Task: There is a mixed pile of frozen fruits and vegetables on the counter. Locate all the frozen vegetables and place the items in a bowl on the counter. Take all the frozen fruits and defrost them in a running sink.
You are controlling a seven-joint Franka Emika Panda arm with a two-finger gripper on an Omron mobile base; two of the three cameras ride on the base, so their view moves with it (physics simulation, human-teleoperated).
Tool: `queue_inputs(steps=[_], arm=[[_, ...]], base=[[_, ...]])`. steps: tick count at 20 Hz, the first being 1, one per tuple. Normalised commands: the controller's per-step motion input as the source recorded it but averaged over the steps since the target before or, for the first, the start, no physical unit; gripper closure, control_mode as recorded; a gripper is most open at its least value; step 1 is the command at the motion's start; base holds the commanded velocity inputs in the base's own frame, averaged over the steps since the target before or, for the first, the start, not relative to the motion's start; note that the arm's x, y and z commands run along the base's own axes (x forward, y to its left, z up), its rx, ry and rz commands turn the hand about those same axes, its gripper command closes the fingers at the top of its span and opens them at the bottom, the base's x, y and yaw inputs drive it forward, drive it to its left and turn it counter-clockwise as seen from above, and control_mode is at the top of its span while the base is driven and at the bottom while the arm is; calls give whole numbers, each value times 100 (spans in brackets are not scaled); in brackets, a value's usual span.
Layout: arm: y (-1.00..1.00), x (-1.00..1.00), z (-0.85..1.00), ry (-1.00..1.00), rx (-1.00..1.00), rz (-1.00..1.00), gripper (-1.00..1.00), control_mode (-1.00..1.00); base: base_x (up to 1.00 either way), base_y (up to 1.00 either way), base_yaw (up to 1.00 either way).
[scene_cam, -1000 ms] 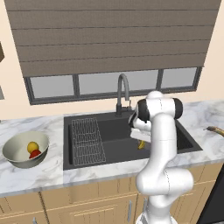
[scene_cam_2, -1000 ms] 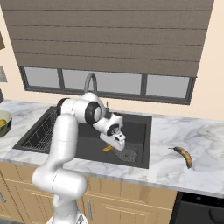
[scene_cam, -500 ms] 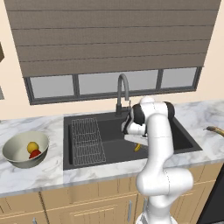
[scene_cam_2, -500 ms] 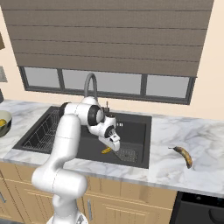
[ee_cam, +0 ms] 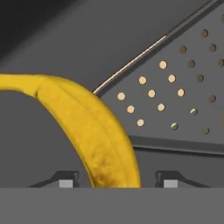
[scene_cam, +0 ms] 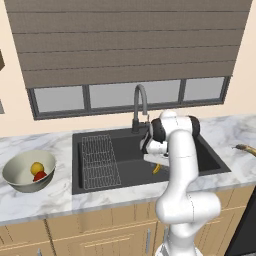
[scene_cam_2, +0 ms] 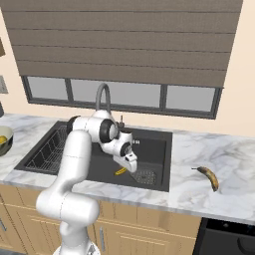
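Observation:
One yellow banana [scene_cam_2: 120,172] lies on the floor of the black sink [scene_cam_2: 155,148], beside the drain strainer [scene_cam_2: 146,176]. My gripper [scene_cam_2: 131,166] hangs low in the basin just above it. In the hand view the banana [ee_cam: 94,131] curves up between my gripper's [ee_cam: 117,181] tips, which stand apart with gaps on both sides, so the gripper is open. A second banana [scene_cam_2: 209,176] rests on the marble counter [scene_cam_2: 199,194] to the right of the sink. The grey-beige bowl [scene_cam: 20,181] on the counter at the left holds a red piece [scene_cam: 41,175] and a yellow piece [scene_cam: 36,167].
A dark gooseneck tap [scene_cam: 140,100] rises behind the sink, close to my forearm. A wire rack [scene_cam: 100,161] fills the basin's left part. The perforated strainer [ee_cam: 175,87] lies just beyond the banana. Window and blinds back the counter.
The gripper has gone lower into the sink and opened. The banana still lies on the basin floor.

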Motion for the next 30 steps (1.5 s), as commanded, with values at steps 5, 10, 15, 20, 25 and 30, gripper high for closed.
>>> queue_inputs(steps=[5, 10, 15, 20, 25, 30], arm=[[-5, -16, 58, 10, 0, 0, -100, -100], [-11, -26, 74, 3, 0, 0, -100, -100], [-38, -38, 77, 2, 0, 2, -100, -100], [-30, -44, 89, 1, -1, 1, -100, -100], [-33, -45, 88, 8, 0, 0, -100, -100], [-35, -44, 65, 4, 1, 0, -100, -100]], base=[[0, 0, 0], [0, 0, 0], [0, 0, 0], [0, 0, 0], [0, 0, 0], [0, 0, 0]])
